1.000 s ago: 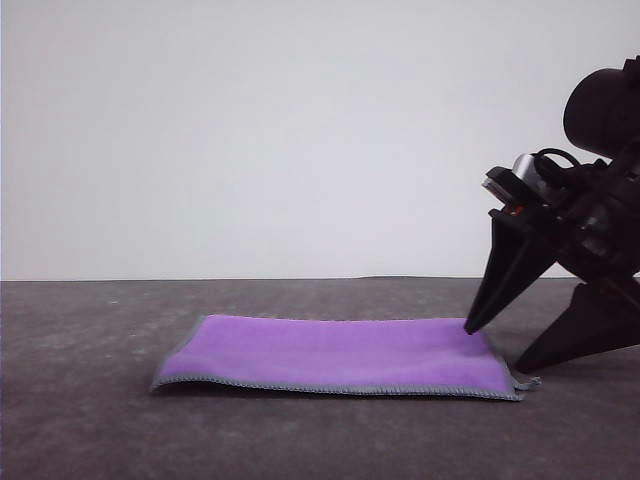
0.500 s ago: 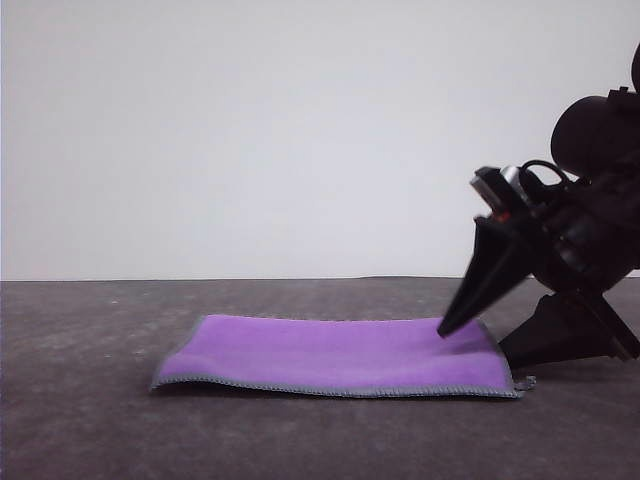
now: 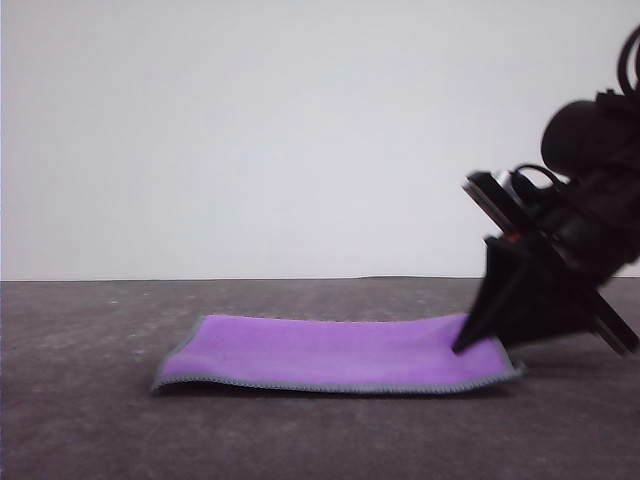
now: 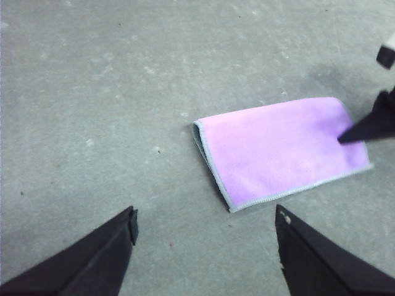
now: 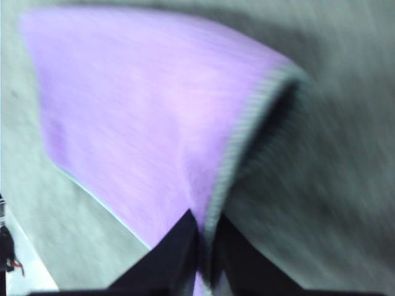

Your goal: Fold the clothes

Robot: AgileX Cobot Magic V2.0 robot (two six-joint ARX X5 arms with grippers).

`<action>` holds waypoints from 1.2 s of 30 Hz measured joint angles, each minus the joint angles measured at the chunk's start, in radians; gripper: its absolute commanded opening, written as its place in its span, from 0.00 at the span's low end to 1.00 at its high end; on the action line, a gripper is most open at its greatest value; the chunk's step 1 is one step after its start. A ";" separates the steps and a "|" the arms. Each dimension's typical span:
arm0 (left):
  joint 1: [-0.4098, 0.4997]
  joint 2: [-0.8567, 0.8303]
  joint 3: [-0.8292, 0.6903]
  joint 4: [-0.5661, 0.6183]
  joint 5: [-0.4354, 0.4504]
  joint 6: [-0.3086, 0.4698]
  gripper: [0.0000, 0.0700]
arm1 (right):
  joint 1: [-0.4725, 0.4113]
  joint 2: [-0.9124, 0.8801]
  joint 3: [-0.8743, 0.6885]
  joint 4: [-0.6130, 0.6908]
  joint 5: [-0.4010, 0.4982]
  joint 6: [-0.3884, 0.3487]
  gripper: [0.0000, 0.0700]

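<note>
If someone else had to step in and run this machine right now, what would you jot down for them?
Right gripper: shut on the right end of the purple cloth, pinching its edge.
Left gripper: open, above the bare grey table, touching nothing.
Cloth: lies flat as a long rectangle, purple face up, already looks folded once, with a doubled edge at its left end in the front view.
Left to do: probably carry the pinched end across to the other end for another fold, then let go.

Black right arm [image 3: 585,215] with looping cable, silver part, tapered matte-black fingers [image 4: 92,259].
</note>
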 measured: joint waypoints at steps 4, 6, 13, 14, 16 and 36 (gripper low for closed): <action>0.000 0.000 0.000 0.000 0.000 0.000 0.62 | 0.037 -0.002 0.083 -0.039 0.000 0.000 0.00; 0.000 0.000 0.000 0.000 0.000 0.000 0.62 | 0.065 -0.002 0.119 -0.043 0.000 0.000 0.00; 0.000 0.000 0.000 0.000 0.000 0.000 0.62 | 0.200 0.003 0.216 0.014 0.000 0.014 0.00; 0.000 0.000 0.000 0.000 0.000 0.000 0.62 | 0.218 0.010 0.228 0.037 0.000 0.021 0.00; 0.000 0.000 0.000 0.000 0.000 0.000 0.62 | 0.254 0.039 0.254 0.080 0.000 0.040 0.00; 0.000 0.000 0.000 0.000 0.000 0.000 0.62 | 0.401 0.204 0.289 0.191 -0.021 0.105 0.53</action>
